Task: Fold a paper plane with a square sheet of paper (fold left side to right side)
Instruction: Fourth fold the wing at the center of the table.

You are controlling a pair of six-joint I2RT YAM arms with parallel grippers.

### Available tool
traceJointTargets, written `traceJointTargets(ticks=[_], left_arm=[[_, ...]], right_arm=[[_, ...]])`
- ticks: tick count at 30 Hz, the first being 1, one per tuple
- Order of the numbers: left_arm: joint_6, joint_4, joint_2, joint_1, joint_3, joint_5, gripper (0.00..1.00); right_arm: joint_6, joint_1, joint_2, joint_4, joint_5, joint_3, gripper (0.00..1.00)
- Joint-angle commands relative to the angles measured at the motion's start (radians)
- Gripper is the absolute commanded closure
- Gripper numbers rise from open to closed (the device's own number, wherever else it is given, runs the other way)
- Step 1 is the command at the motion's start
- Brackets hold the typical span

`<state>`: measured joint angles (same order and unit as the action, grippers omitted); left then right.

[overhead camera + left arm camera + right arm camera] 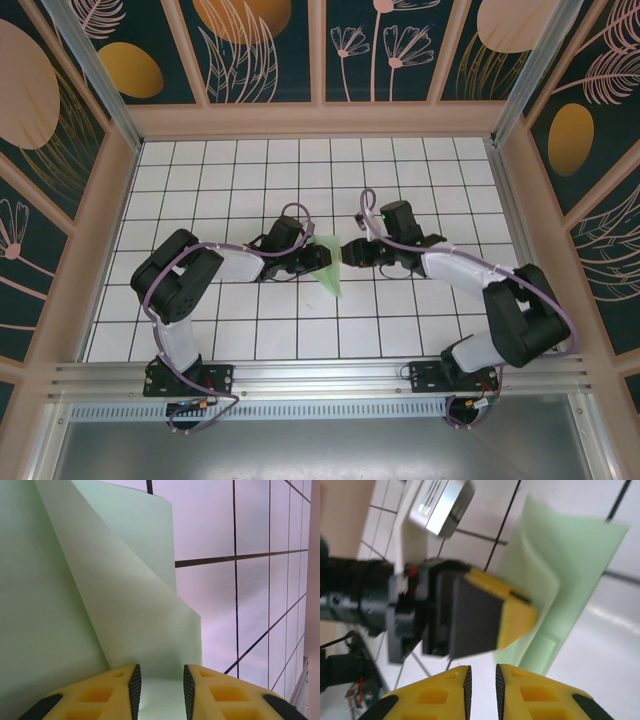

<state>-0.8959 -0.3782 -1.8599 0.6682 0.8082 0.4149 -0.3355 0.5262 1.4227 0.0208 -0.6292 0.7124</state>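
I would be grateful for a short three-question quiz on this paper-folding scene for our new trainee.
1. True or false: the green paper lies flat as a full, unfolded square.
2. In the overhead view, the paper's pointed tip faces: A) the far wall, B) the arms' bases, C) the left wall.
3. Fill in: bare table shows between the fingers of the ___ hand.
Key: 1 false, it is folded to a point. 2 B. 3 the right hand; the left hand has paper showing between its fingers.
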Motion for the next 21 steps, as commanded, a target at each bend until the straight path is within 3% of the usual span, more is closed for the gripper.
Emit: traceJointTargets(ticks=[1,7,21], left_arm=[[0.011,0.091,-0.057,0.002,-0.021,-0.076,0.68],[0.017,0.108,-0.055,0.002,-0.014,-0.085,0.68],[0.021,0.115,-0.054,0.001,-0.013,-0.088,0.67]], right_arm=[[-0.121,0.074,-0.046,-0.100,-0.029,-0.082,0.76],[-0.188,0.157,0.018,-0.199,0.024,-0.104,0.79],[-0.130,0.165,0.162,-0.094,0.111,-0.021,0.79]])
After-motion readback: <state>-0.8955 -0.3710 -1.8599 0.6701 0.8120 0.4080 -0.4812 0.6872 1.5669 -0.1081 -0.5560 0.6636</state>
